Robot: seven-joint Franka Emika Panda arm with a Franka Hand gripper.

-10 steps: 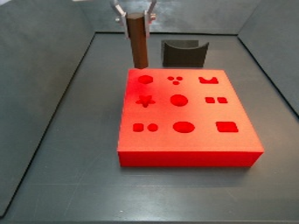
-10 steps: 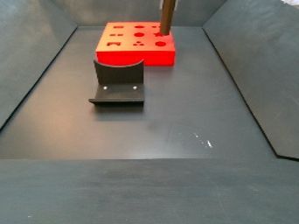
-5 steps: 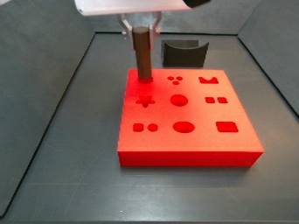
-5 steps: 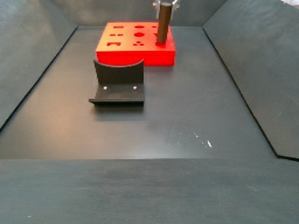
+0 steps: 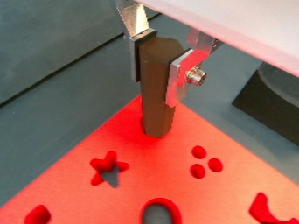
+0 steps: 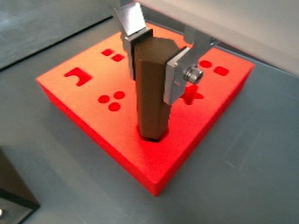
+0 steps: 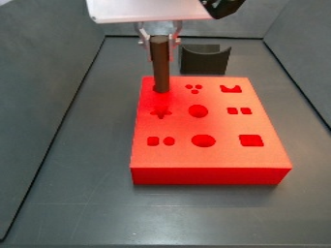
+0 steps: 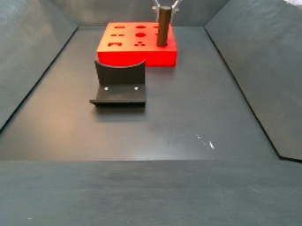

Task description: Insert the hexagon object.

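Observation:
The hexagon object, a slim dark brown peg, stands upright in both side views (image 7: 159, 66) (image 8: 163, 26). My gripper (image 7: 159, 37) is shut on its upper part. The silver fingers clamp two opposite sides in both wrist views (image 5: 160, 59) (image 6: 158, 61). The peg's lower end (image 5: 156, 127) meets the top of the red block (image 7: 226, 160) at the hexagon hole, in the block's far left corner as this side view shows it. I cannot tell how deep it sits. The block (image 6: 87, 105) has several other shaped holes, among them a star (image 5: 107, 166).
The dark fixture (image 7: 203, 58) stands just behind the red block, and in front of it in a side view (image 8: 119, 84). It also shows in both wrist views (image 5: 274, 96) (image 6: 12, 197). Grey walls (image 7: 77, 77) slope up around the dark floor.
The gripper has come down and a little sideways with the peg. The peg's lower end went from above the block's far edge to the hexagon hole. Since half a second ago it has barely moved.

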